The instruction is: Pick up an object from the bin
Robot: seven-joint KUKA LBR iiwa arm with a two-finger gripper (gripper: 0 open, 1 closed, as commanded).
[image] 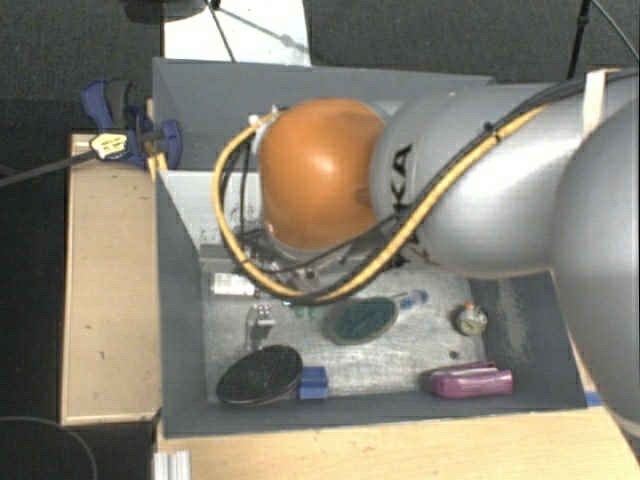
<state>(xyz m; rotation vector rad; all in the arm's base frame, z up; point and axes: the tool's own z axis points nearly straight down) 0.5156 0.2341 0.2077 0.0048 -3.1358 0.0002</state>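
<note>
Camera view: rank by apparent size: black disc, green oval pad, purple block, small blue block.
1. black disc, clearly the largest.
2-3. purple block and green oval pad: the block is longer and the pad is wider, too alike to rank.
4. small blue block, the smallest.

1. Single camera up above the bin, looking down at a slight tilt.
2. Pretty close in: the arm from the right covers much of the bin.
</note>
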